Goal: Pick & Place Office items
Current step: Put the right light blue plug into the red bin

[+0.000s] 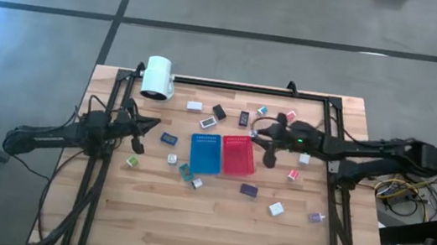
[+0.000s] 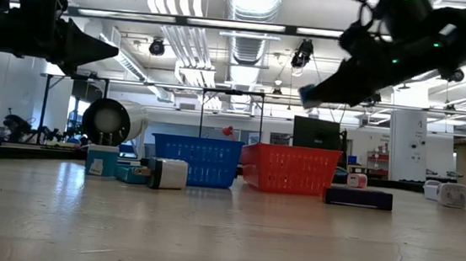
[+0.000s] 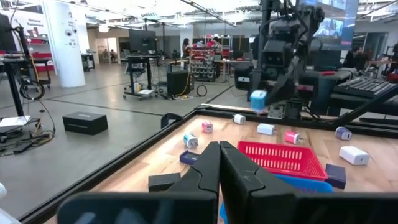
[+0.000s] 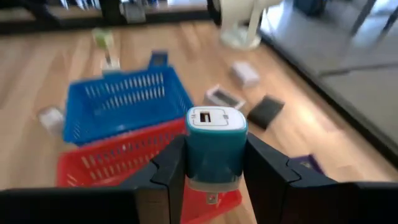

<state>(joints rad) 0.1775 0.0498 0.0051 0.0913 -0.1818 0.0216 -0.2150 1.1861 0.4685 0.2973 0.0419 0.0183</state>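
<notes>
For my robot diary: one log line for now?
right gripper: holds teal block above red basket | left gripper: shut, waiting left of blue basket

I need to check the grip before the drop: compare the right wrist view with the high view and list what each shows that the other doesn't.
Only the right wrist view: the teal and white block clamped between the right gripper fingers, a slot on its white end.

Only the high view: the left gripper, shut, waiting at the table's left, and the items scattered right of the trays.

Both: the blue tray, the red tray and the white lamp head.
</notes>
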